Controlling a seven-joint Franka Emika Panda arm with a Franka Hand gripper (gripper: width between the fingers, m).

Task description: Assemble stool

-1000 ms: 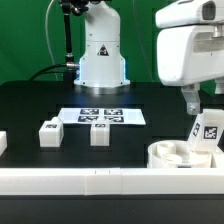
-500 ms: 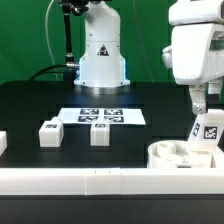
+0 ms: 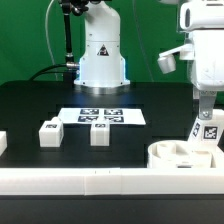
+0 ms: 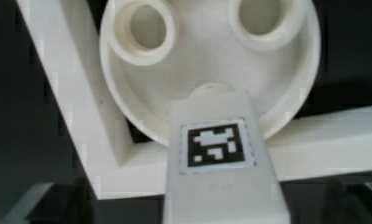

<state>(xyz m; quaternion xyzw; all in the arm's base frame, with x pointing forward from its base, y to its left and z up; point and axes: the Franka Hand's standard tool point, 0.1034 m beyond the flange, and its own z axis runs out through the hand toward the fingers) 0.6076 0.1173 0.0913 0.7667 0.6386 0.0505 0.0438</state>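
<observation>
The round white seat (image 3: 172, 155) lies against the front rail at the exterior view's right, its holes facing up (image 4: 201, 50). One tagged white leg (image 3: 205, 137) stands in it, leaning slightly; the wrist view shows it from above (image 4: 218, 165). My gripper (image 3: 203, 108) hangs just above the leg's top, open, with the dark fingers (image 4: 46, 203) standing apart on either side of the leg and not pressing it. Two more legs (image 3: 49, 132) (image 3: 99, 133) lie loose on the black table.
The marker board (image 3: 100, 116) lies flat at mid-table in front of the robot base (image 3: 101, 55). A long white border rail (image 3: 90, 181) runs along the front edge. Another white piece (image 3: 2, 143) shows at the left edge.
The arm has turned the gripper almost in place, over the leg. The leg stays standing in the seat. The jaws have stayed open.
</observation>
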